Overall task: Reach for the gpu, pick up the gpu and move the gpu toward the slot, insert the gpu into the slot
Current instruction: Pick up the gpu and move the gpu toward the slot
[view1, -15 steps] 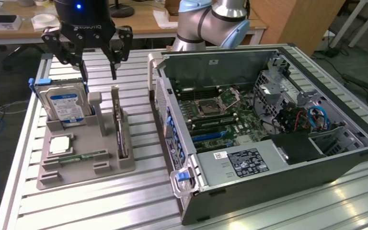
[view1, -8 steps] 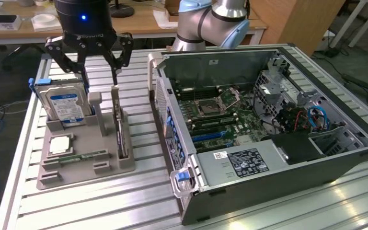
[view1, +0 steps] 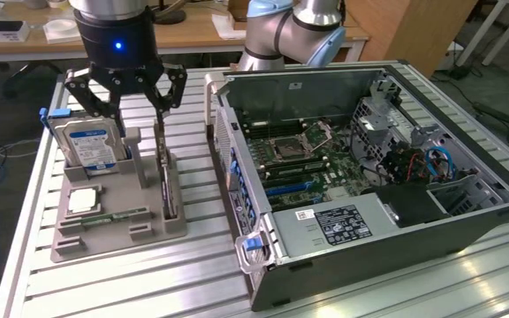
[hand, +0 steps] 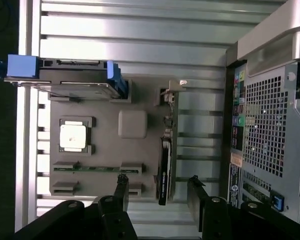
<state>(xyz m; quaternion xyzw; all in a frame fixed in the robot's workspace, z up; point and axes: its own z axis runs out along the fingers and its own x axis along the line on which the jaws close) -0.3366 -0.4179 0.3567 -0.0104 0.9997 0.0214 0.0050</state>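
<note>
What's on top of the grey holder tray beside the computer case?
A blue-labelled hard drive standing upright, a square processor chip lying flat, a memory stick, and the gpu standing on edge. The drive's and gpu's bottom edges are hidden in the tray.

Hard drive (view1: 91,144): blue-labelled, upright at the back of the grey tray
Grey tray (view1: 100,240): on the slatted table (view1: 148,285) — at the exterior view's left
Processor chip (view1: 84,200): flat on the tray, near the memory stick (view1: 117,216)
Computer case (view1: 387,248): side open, beside the tray
Wooden desk (view1: 193,36): behind the table
</note>
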